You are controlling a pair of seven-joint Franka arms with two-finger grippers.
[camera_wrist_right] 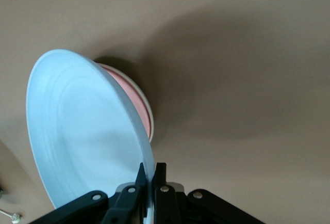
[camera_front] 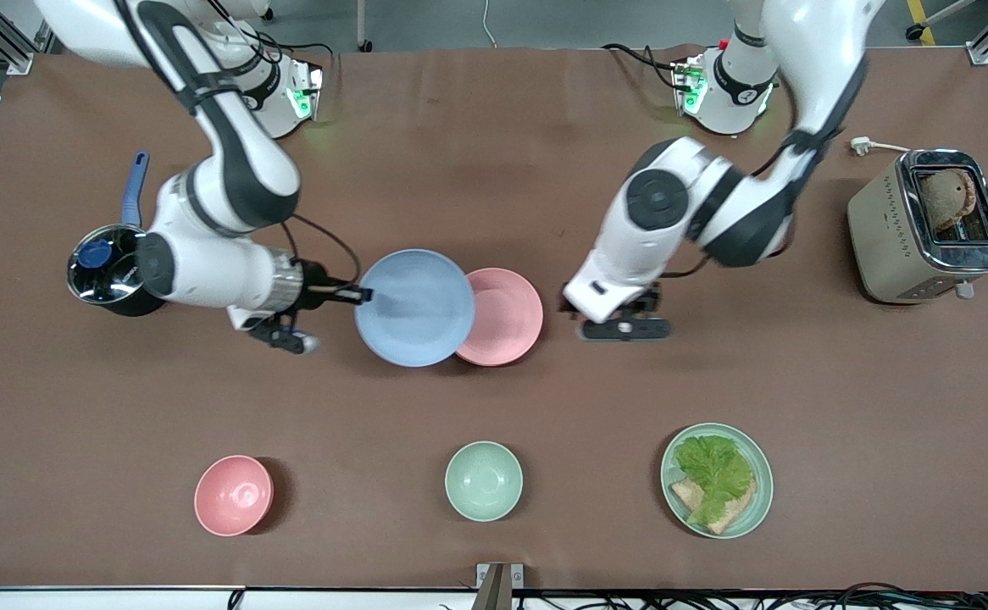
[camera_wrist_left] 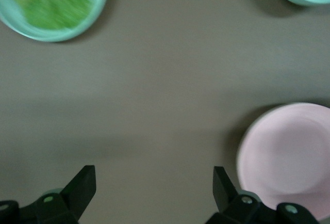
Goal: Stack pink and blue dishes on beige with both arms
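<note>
Right gripper (camera_front: 359, 295) clamped narrow on the rim of the blue plate (camera_front: 413, 307), left of centre in the front view. Held tilted, edge-on between the fingers, overlapping the pink plate (camera_front: 507, 318) from the right arm's end. So: partway over the stack, not centred on it yet.

Key relation for the next bit, as a guess: stack lies straight out from the right gripper toward the left arm's end, along the line of the reach. Probably needs a short carry that way, then levelling and lowering.

Left gripper (camera_front: 625, 329) spread wide, holding nothing, well above bare table (camera_front: 799, 381) just beside the pink plate, toward the left arm's end. Looks like it's moving.

Worth comparing views:
- Front view: shows no beige at all, just pink peeking out under blue.
- Right wrist view: shows the beige plate (camera_wrist_right: 150, 111) as a thin cream rim right under the pink one, so pink already sitting on beige. Also shows how steeply the blue one leans.
- Left wrist view: confirms the wide-open fingers and the pink plate close by, apart from them.
</note>
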